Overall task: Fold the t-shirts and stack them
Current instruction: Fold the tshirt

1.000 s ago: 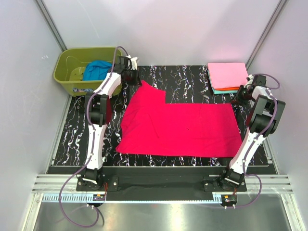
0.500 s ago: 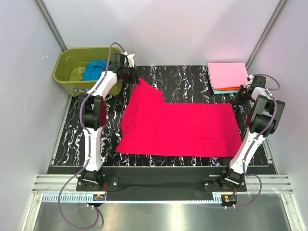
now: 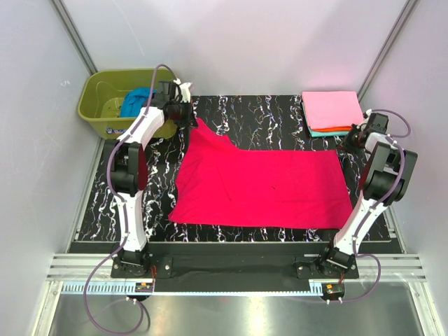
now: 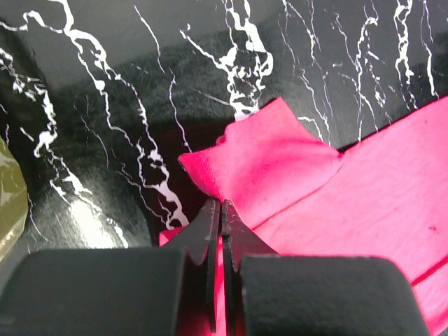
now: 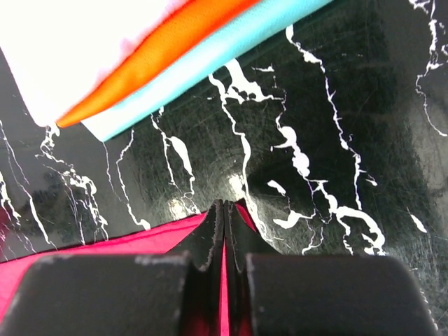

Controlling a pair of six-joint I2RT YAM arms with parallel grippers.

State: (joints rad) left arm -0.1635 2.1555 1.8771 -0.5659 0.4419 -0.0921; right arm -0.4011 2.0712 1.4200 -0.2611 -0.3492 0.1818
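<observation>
A crimson-red t-shirt (image 3: 262, 185) lies spread on the black marbled mat. My left gripper (image 3: 187, 116) is shut on its far left corner (image 4: 262, 164), next to the tub. My right gripper (image 3: 355, 138) is shut on its far right corner (image 5: 140, 240). A folded stack sits at the far right: light pink t-shirt (image 3: 330, 108) on top, orange t-shirt (image 5: 168, 42) under it, teal t-shirt (image 5: 231, 42) at the bottom. The blue t-shirt (image 3: 138, 100) lies in the olive-green tub (image 3: 96, 101).
The black marbled mat (image 3: 273, 112) covers the table between the grey walls. The tub stands at the far left corner, close to my left arm. The folded stack lies just beyond my right gripper.
My left gripper has pulled the red shirt's far left corner further left toward the tub. My right gripper has shifted slightly right.
</observation>
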